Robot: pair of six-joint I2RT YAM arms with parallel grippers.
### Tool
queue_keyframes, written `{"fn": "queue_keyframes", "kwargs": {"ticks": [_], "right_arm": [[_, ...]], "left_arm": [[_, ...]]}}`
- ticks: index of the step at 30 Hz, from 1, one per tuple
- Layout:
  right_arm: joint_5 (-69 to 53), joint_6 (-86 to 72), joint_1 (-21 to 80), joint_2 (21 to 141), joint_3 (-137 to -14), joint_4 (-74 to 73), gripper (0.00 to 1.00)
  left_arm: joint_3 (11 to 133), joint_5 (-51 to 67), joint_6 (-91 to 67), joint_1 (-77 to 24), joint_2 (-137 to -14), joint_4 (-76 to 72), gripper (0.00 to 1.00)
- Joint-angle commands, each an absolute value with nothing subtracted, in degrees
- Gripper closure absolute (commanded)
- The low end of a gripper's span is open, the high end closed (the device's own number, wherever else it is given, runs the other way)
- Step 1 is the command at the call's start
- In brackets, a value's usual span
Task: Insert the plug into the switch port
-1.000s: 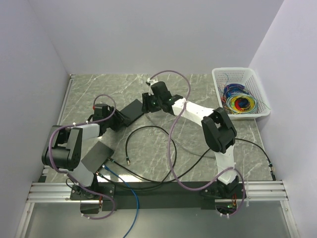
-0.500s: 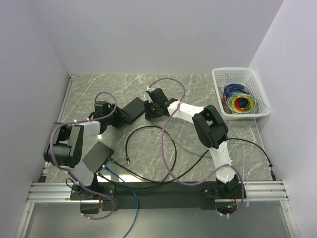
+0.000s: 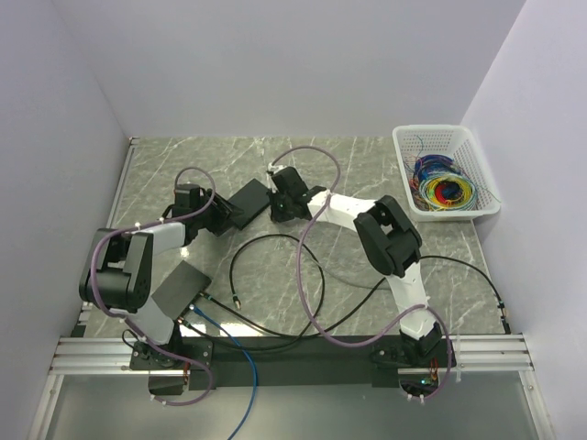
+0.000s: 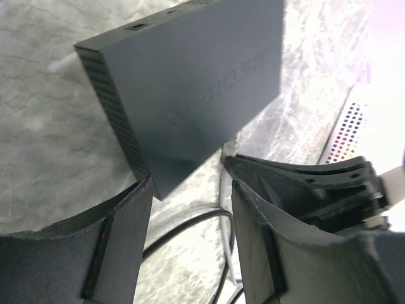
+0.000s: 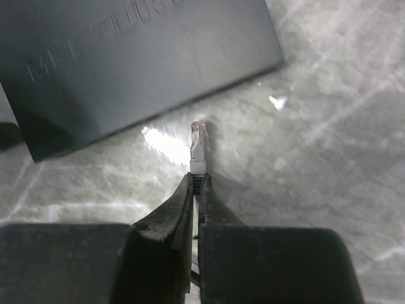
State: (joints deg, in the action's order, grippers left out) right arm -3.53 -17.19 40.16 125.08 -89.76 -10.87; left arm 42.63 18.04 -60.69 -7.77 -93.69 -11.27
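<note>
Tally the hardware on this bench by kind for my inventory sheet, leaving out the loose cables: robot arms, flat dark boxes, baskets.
Robot arms: 2, the left arm and the right arm
Flat dark boxes: 2, the switch and a second box
Baskets: 1, the white basket
Total: 5

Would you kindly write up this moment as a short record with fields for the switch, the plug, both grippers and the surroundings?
switch: flat black box-shaped switch, lying on the grey marbled table
plug: clear plastic plug, tip just short of the switch's edge, not inserted
right gripper: shut on the plug's rear
left gripper: open, fingers either side of a switch corner; contact unclear
back right: white plastic basket holding coloured wire coils
loose: black cables on the table
</note>
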Motion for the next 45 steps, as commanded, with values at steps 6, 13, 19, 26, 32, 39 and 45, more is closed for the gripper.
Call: {"fn": "queue_keyframes", "kwargs": {"ticks": [6, 13, 19, 26, 32, 39, 45], "right_arm": [[-2.28, -14.15, 40.69, 109.87, -77.09, 1.57, 1.00], [-7.56, -14.41, 40.96, 101.44, -71.90, 6.85, 1.00], [-8.87, -14.59, 40.96, 98.97, -72.24, 6.51, 1.00], [-10.98, -15.47, 40.87, 98.09, -72.07, 7.56, 1.00], [-12.92, -16.52, 40.96, 96.42, -70.75, 9.66, 1.00], [-13.80, -17.40, 40.96, 94.40, -69.00, 11.86, 1.00], [-13.71, -18.54, 41.04, 93.52, -67.76, 13.88, 1.00]], "left_arm": [[46.93, 18.45, -58.45, -8.26, -84.64, -10.20, 0.43], [49.92, 19.43, -58.27, -10.63, -80.69, -9.49, 0.44], [51.24, 20.04, -57.57, -13.53, -80.51, -11.60, 0.45], [52.12, 20.13, -57.04, -16.87, -80.86, -14.32, 0.46], [52.73, 19.34, -56.69, -18.54, -82.18, -14.15, 0.47], [52.73, 18.81, -57.13, -19.16, -82.88, -14.24, 0.53], [52.56, 20.83, -57.22, -19.77, -83.23, -16.61, 0.64]]}}
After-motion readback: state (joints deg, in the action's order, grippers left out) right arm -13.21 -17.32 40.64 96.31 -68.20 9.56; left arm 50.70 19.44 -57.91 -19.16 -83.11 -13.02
